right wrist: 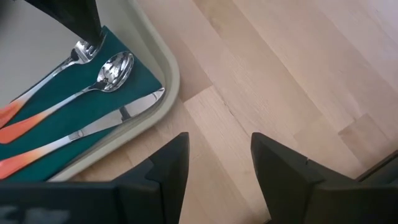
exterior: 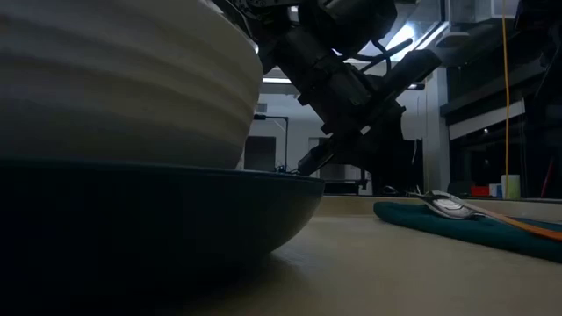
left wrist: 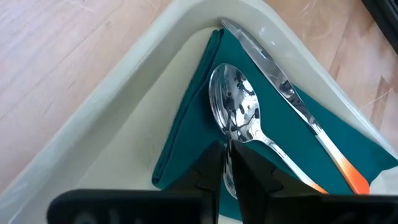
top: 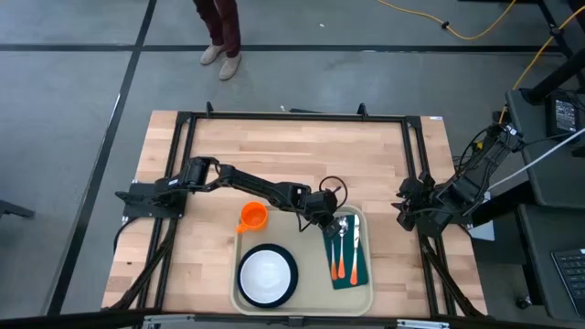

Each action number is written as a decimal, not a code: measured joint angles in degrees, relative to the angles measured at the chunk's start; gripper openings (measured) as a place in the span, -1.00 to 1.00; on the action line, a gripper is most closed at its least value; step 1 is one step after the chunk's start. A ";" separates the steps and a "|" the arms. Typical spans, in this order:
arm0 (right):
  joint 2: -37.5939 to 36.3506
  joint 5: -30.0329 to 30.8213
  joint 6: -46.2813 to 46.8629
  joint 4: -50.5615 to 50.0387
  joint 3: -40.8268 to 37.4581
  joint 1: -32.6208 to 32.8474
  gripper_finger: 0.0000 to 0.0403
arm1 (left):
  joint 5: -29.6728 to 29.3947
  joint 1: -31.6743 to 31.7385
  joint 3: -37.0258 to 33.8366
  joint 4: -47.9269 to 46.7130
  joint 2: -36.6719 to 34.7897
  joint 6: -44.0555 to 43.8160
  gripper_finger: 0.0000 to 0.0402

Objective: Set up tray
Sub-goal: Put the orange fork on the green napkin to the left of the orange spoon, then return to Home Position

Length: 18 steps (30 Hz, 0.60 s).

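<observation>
Here the left arm stretches across the wooden bench (top: 274, 151), its claw (left wrist: 227, 167) nearly shut at the fork (left wrist: 235, 107) over the teal napkin (top: 348, 274) in the tray (top: 307, 297); the right claw (right wrist: 219, 163) waits released beside the tray, near the bench's right edge

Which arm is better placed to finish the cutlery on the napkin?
Left. Its tool hangs right over the fork on the napkin; the right tool, open, waits over bare table beside the tray.

The tray (left wrist: 124, 93) looks like smooth glossy plastic; the napkin (left wrist: 199, 112) is matt cloth; the spoon (left wrist: 234, 106) is polished metal; the table (right wrist: 298, 81) is bare wood.
</observation>
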 joint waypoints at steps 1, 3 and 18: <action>0.00 -0.04 -0.13 0.00 0.00 0.00 -0.12 | 0.11 -0.01 0.00 0.01 0.00 0.00 -0.84; 0.00 -0.07 -0.34 0.00 0.00 0.00 -0.12 | 0.71 -0.01 0.00 0.01 0.00 -0.02 -0.83; 0.00 -0.39 -0.81 -0.04 0.00 0.00 -0.12 | 1.46 0.24 0.00 -0.60 0.00 -0.86 -0.58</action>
